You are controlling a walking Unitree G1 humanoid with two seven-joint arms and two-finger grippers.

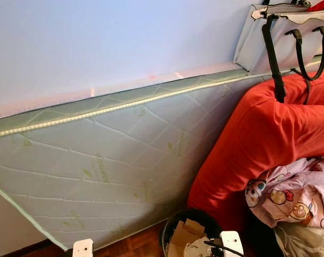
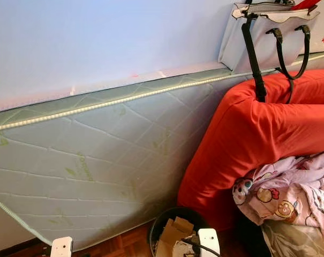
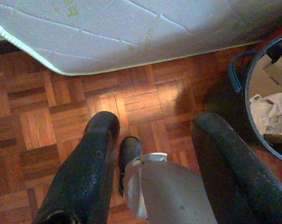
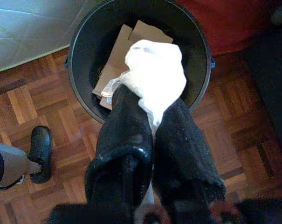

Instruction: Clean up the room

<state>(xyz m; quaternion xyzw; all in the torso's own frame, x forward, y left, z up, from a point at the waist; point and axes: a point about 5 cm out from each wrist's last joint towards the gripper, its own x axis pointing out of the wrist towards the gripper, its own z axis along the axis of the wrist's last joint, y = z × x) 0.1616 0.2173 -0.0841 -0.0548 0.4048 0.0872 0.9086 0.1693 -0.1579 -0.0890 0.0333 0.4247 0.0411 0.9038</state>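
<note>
The right claw (image 4: 152,116) grips a white tissue wad (image 4: 154,77) above the black bin (image 4: 78,42); the left claw (image 3: 154,135) hangs wide over the parquet floor (image 3: 33,130).

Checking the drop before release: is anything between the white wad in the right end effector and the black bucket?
Nothing visible is. The right end effector holds the white crumpled paper directly above the open black bucket, which holds cardboard scraps and white waste lying low inside.

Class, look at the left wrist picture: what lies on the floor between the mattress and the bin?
Only bare parquet floor lies between the mattress edge and the bin, partly in the bin's shadow, as the left wrist view shows.
</note>
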